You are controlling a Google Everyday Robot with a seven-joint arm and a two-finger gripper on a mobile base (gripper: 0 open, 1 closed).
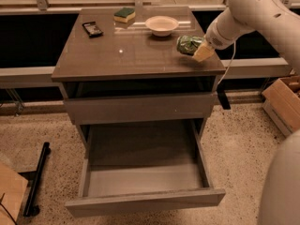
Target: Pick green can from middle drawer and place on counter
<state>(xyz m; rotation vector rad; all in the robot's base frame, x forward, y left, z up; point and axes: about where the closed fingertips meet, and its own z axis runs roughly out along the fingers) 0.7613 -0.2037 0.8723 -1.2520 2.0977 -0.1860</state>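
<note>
The green can (186, 44) lies tilted at the right side of the counter (117, 55), at or just above its surface. My gripper (197, 49) comes in from the right on the white arm and is opening to let go of the can. One cream fingertip (203, 54) shows in front of the can; the other is hidden behind it. The middle drawer (145, 182) is pulled out wide below and holds nothing. The closed drawer front (140, 108) sits above it.
On the counter are a white bowl (161, 25), a green-and-yellow sponge (124, 14) and a small black object (92, 29). A cardboard box (286, 100) stands on the floor at the right. A black bar (37, 179) lies on the floor at the left.
</note>
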